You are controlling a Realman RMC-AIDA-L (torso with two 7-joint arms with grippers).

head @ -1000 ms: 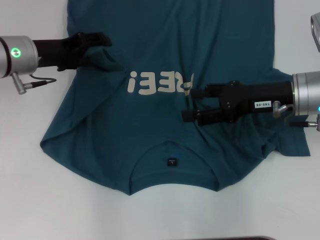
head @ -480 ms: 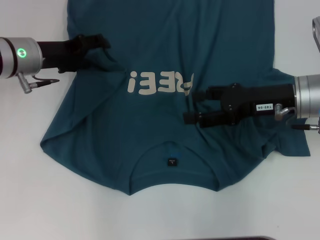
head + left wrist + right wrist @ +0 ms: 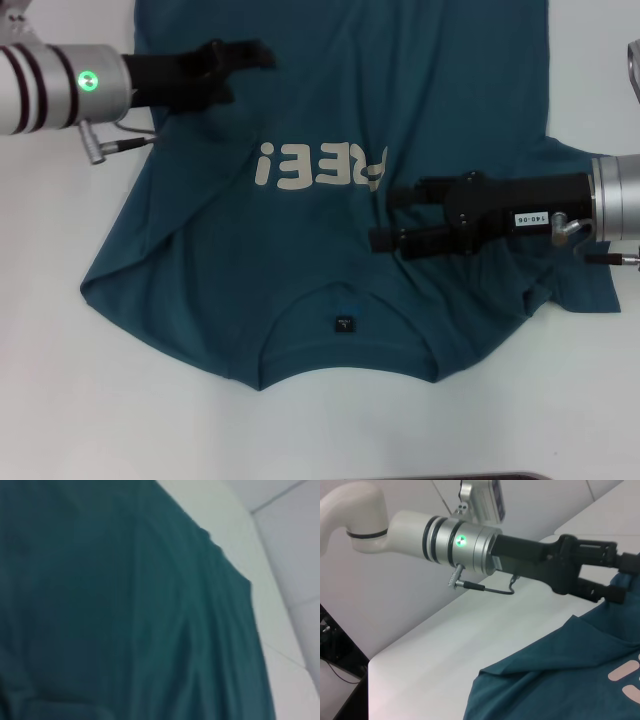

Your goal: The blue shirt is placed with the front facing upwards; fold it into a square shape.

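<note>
Right gripper (image 3: 383, 218) reaches in from the right over the shirt (image 3: 330, 110), its two black fingers apart, one beside the last letter of the print and the other lower, toward the collar; nothing is held between them. A small white tag on its body reads something like "140-06". The left gripper (image 3: 250, 55) comes in from the left, over the shirt's upper left part; in the right wrist view its fingers (image 3: 600, 550) stand apart with no cloth between them.

The shirt lies flat on the white table (image 3: 80, 400), front up, collar (image 3: 345, 330) toward the robot and hem running out of the far edge of the head view. Off-white letters (image 3: 318, 165) across the chest read upside down, roughly "REE!", the right end partly hidden in a fold of the cloth. A small dark neck label (image 3: 343, 324) sits inside the collar; its writing is too small to read. Both sleeves are rumpled, the right one under the right arm. Bare table shows on the left, the right and the near side.
</note>
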